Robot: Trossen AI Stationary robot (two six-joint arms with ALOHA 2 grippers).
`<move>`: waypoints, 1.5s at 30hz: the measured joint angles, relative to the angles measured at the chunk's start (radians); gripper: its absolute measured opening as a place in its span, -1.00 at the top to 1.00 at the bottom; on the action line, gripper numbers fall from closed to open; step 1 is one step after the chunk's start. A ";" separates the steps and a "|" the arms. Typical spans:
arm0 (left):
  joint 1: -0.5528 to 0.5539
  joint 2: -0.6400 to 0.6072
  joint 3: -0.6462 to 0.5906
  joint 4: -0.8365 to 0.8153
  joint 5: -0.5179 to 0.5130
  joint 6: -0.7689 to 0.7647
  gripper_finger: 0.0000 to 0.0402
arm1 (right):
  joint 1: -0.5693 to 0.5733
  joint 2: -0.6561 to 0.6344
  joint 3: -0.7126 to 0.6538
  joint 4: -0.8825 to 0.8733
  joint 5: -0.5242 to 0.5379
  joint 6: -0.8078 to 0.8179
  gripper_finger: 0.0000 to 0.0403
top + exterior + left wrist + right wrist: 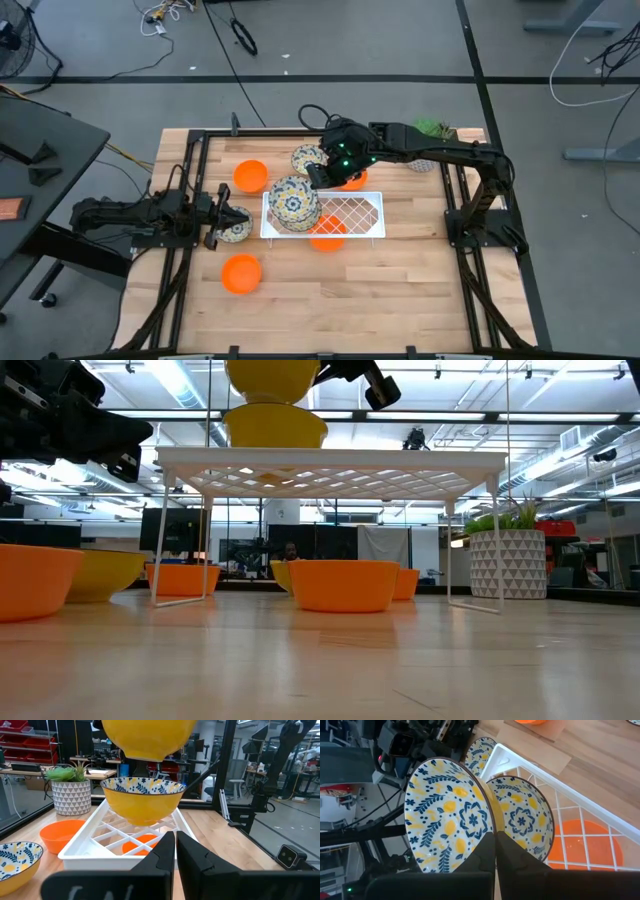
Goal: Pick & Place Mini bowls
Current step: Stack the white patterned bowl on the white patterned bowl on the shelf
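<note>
A white wire rack stands mid-table. One floral mini bowl sits upright on the rack's left end. Right above it hangs a second floral bowl, with my right gripper shut on it. Another floral bowl rests on the table behind the rack. A further floral bowl lies by my left gripper. That gripper is shut, level and holds nothing at the table's left side. Orange bowls stand at the far left, near left and under the rack. My right gripper pinches the floral bowl's rim, one finger on the patterned inside and one on the yellow outside. The fingers slant down from the table's far right. The bowl hangs clear above the bowl on the rack.
A potted green plant in a patterned pot stands at the far right corner. One more orange bowl sits under my right arm behind the rack. Black frame rails run along the table's left and right sides. Bare wood lies toward the near edge.
</note>
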 joint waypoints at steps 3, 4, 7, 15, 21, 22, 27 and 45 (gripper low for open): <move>0.000 0.000 0.000 0.000 0.000 0.000 0.88 | 0.000 -0.003 0.000 0.001 0.000 -0.003 1.00; 0.000 0.000 0.000 0.000 0.000 0.000 0.88 | 0.000 -0.008 -0.005 0.006 0.000 -0.003 1.00; 0.000 0.000 0.000 0.000 0.000 0.000 0.88 | 0.000 -0.045 -0.062 0.068 -0.002 0.017 1.00; 0.000 0.000 0.000 0.000 0.000 0.000 0.88 | -0.001 -0.133 -0.206 0.115 -0.001 0.059 1.00; 0.000 0.000 0.000 0.000 0.000 0.000 0.88 | -0.015 -0.146 -0.225 0.112 -0.014 0.066 1.00; 0.000 0.000 0.000 0.000 0.000 0.000 0.88 | -0.017 -0.146 -0.225 0.113 -0.018 0.066 1.00; 0.000 0.000 0.000 0.000 0.000 0.000 0.88 | -0.022 -0.139 -0.225 0.113 -0.026 0.059 1.00; 0.000 0.000 0.000 -0.001 0.000 0.000 0.88 | -0.019 -0.080 -0.226 0.106 -0.030 0.028 1.00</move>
